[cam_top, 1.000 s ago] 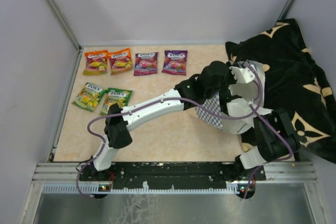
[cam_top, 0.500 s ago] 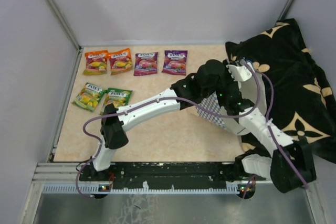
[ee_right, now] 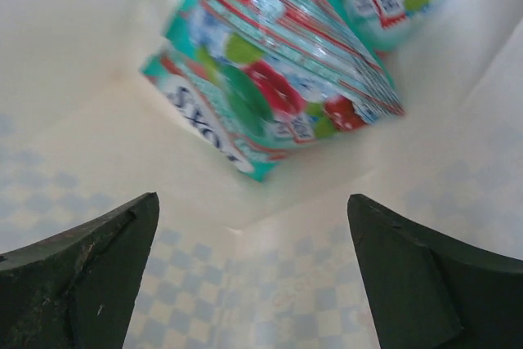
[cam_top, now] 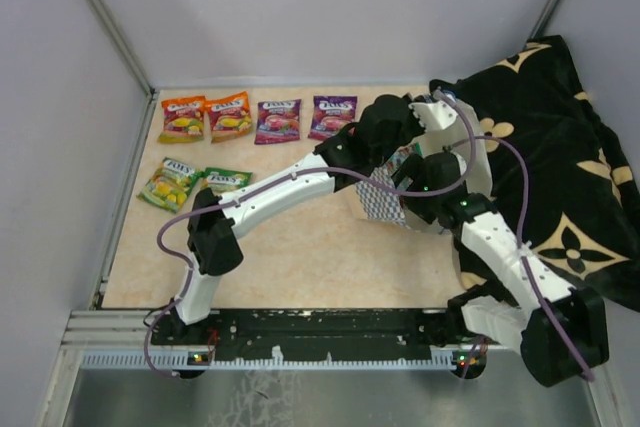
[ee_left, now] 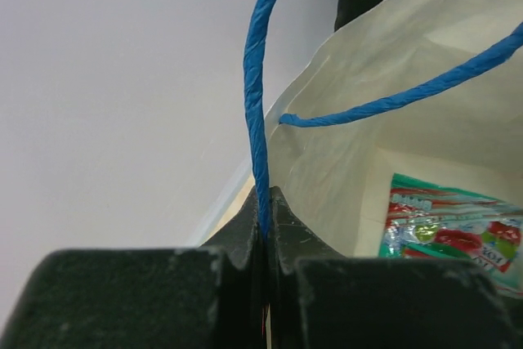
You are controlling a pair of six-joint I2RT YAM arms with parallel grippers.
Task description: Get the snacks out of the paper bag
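Count, top view: six snack packets lie on the table, well clear of both grippers on the left gripper's far-left side. They form two rows: two orange packets and two purple packets in the far row, and two green packets in the near row, one of them partly covered by the left arm. All are flat and glossy, with fruit pictures and a white logo.

One paper bag lies between the two grippers, its blue-white checked side showing, beside a black cloth with gold marks. Its inner walls are plain beige.

The left gripper is closed tight on one blue cord handle, which rises straight up from between the fingers. A second cord hangs loose across the bag mouth just beyond.

The right gripper is inside the bag with its fingers spread wide and nothing held. Teal packets with red and green fruit print lie directly ahead of its fingertips, not touching them. At least one is present; overlap prevents a firm count.
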